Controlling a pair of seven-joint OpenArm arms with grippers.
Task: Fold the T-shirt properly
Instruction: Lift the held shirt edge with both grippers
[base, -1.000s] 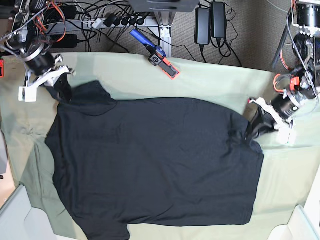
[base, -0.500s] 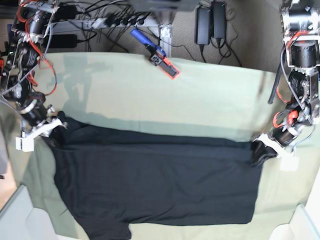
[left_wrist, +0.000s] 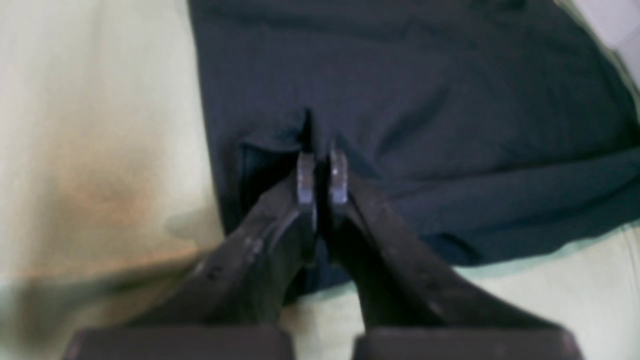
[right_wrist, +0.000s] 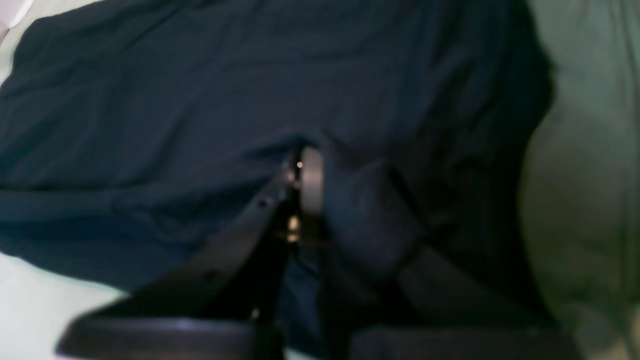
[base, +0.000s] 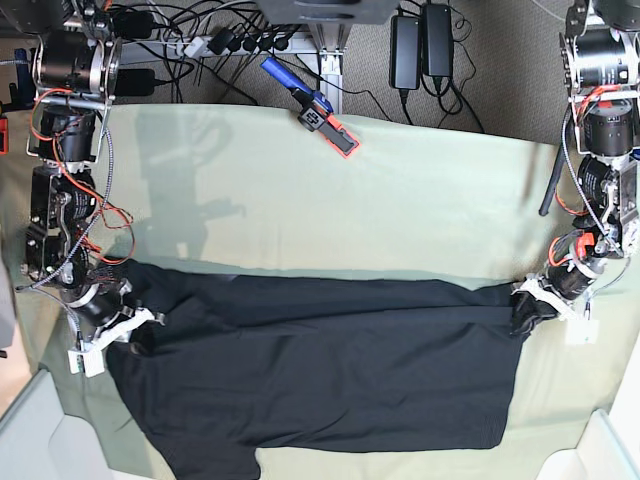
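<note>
Both jaws clamped on T-shirt (base: 320, 370) | near edge dragged farther away since before

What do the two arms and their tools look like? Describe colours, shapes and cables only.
Both arms are black cylindrical segments with exposed red and orange wiring. The left tool and right tool have long, dark, tapering fingers with grey tips, on white mounts.

Probably a lab, cables (base: 215, 25), power adapters (base: 421, 45)
</note>
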